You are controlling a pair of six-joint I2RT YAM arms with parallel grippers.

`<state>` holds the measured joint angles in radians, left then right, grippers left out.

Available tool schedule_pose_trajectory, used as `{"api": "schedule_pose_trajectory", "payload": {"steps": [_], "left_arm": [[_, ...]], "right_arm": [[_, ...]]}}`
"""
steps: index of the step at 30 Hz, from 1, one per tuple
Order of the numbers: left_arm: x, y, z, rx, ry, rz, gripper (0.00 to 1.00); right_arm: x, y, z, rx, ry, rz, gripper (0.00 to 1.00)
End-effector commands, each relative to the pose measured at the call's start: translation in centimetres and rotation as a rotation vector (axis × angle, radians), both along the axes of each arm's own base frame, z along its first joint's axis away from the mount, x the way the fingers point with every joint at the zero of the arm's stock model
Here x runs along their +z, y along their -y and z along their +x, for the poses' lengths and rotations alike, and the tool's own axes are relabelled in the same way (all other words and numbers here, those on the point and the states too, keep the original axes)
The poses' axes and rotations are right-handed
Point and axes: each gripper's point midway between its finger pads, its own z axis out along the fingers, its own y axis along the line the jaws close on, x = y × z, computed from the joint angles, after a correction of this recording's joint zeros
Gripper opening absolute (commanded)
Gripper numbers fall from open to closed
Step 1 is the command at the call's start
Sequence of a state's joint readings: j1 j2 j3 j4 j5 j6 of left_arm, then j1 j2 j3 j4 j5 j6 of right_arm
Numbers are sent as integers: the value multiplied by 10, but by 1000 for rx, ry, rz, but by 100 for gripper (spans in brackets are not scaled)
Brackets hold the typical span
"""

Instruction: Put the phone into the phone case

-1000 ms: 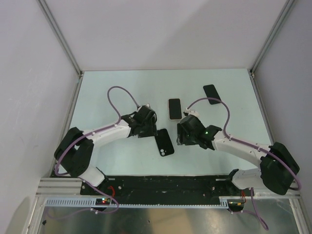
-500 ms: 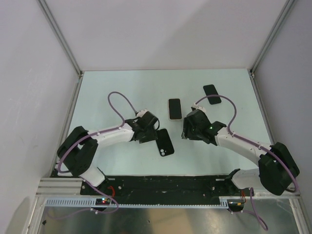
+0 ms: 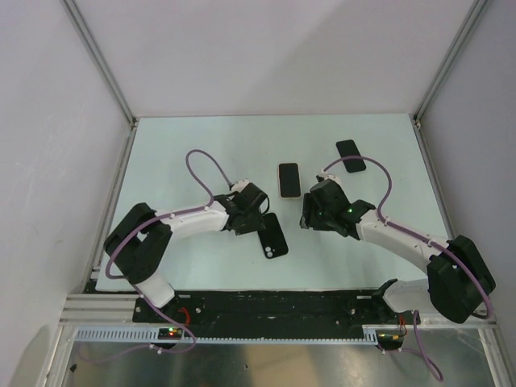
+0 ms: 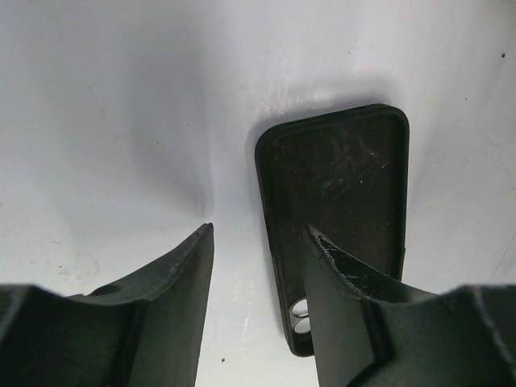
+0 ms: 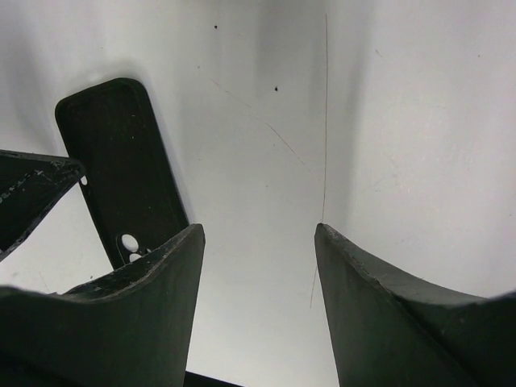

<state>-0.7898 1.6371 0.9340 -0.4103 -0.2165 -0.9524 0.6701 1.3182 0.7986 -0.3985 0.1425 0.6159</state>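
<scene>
Phone (image 3: 289,180) lies flat on the table (image 3: 185,145), dark face up inside a pale rim, toward the far middle. It is apart from everything else and neither of my claws touches it. Nearer to me lies the phone case (image 3: 272,235), black and hollow side up, with its camera holes (image 4: 300,314) at the end closest to my bases. That open face is what would let a phone drop in from above, so I judge the case is lying the right way for the job.

My left claw (image 4: 258,242) hangs low over the case's long edge, spread and pinching nothing. One finger (image 4: 161,298) stands over bare table and the other (image 4: 355,306) over the case's floor, so the rim runs up the gap between them. I read that as lining up to nip the wall and steady the case.

My right claw (image 5: 258,234) is spread too and empty, over bare table just beside the case's other side and near the phone. From there it could turn to the phone while the left one holds the case against sliding.

Farther right and back lies a second dark slab (image 3: 350,155); I cannot tell whether it is a phone or a case. Nothing sits in the case yet.
</scene>
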Motion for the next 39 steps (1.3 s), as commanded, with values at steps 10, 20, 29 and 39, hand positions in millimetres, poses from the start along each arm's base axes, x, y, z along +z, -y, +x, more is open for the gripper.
{"api": "schedule_pose_trajectory", "payload": {"steps": [10,20,29,39], "left_arm": [[1,12,18,52,39,-3,44],[7,1,16,174,38,-11,13],[24,-43,-5,464,11,35,0],[21,-65,-35,727,-62,-55,0]], "right_arm": [[0,-5,5,19,14,14,62],[3,-11,5,34,18,41,62],[3,-15,6,52,17,54,62],[17,-6,42,-25,66,96,62]]}}
